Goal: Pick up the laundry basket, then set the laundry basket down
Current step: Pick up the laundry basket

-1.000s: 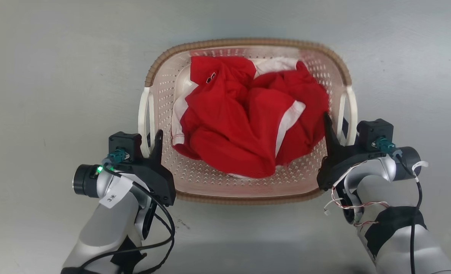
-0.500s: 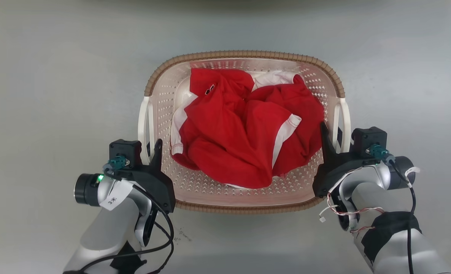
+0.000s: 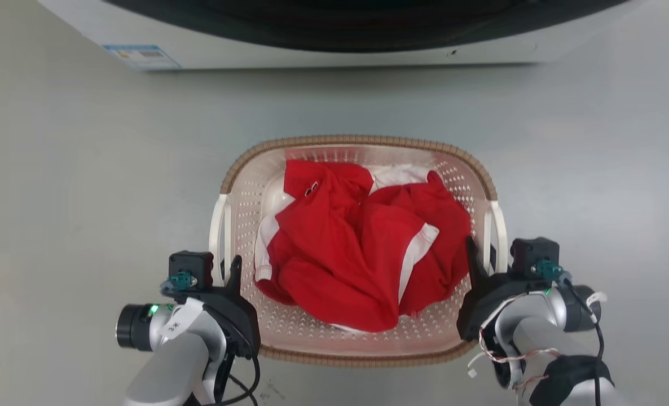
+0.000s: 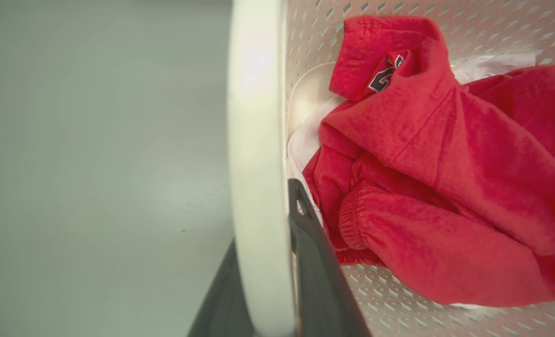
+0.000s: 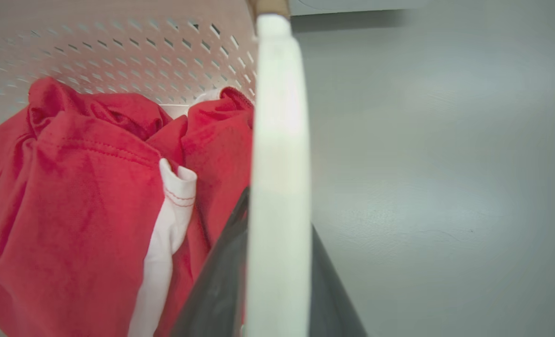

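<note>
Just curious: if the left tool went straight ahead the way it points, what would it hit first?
Probably the laundry basket itself: the left tool straddles its white handle, which joins the tan rim just ahead.

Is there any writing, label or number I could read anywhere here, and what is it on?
"3" and a star-like mark: small white paper tag on the left silver arm.
Too blurred to read: blue-and-white sticker on the big white washing machine.
Too small to read: black-and-white patch on the crumpled red garment.

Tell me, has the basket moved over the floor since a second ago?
Cannot tell: the camera shifted; the basket keeps about its place by the floor specks.
</note>
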### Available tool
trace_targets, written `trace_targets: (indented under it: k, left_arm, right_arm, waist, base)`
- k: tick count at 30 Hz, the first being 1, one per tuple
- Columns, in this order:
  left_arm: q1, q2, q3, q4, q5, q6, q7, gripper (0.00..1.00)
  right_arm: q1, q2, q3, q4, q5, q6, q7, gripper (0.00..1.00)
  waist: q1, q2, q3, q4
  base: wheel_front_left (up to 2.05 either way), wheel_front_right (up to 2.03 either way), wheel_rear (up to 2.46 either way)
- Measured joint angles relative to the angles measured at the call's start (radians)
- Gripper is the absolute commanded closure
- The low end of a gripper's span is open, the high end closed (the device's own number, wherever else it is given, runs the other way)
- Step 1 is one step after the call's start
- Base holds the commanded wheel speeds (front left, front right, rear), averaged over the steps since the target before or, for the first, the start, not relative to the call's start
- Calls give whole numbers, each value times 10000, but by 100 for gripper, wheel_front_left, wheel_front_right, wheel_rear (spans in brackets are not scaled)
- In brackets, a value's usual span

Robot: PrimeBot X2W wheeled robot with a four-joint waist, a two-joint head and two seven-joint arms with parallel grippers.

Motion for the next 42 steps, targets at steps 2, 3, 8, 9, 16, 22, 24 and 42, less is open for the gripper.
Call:
trace_targets:
  k: [2,3,8,9,16,22,24,42]
  left_arm:
    - [116,-13,-88,92,-33,-2,2,100]
    - [170,-15,-148,138,-69,-4,10,100]
    - [490,-10,-276,426,-270,-96,253,100]
    - [566,-12,-303,485,-320,-98,320,100]
    - [1057,-12,-497,757,-744,-184,748,100]
    - [1653,-25,-788,920,-894,-263,1170,100]
    - [1889,-19,-899,920,-1011,-263,1290,100]
    - [3851,-10,-1603,966,-1893,-259,2176,100]
  right_arm:
    - [186,6,142,17,217,0,96,100]
    - [260,8,238,25,332,-2,180,100]
    - [692,13,821,-23,943,-2,677,100]
    - [761,13,938,-33,1062,0,788,100]
    - [1233,17,1503,46,1697,0,1473,100]
    - [1812,33,1912,159,2134,0,2033,100]
    - [1979,33,2050,171,2320,0,2186,100]
    - [3739,56,3043,372,3618,-6,3204,100]
  waist:
    - [0,0,-279,-12]
    - [0,0,-417,-17]
    - [0,0,-1132,-52]
    - [-1,0,-1275,-62]
    - [-1,0,-2300,-150]
    - [0,-1,-3190,-230]
    - [0,-1,-3488,-252]
    - [0,-2,-6168,-329]
  base:
    - [0,0,0]
    - [0,0,0]
    - [0,0,0]
    - [0,0,0]
    - [0,0,0]
    - [0,0,0]
    - [0,0,0]
    - [0,0,0]
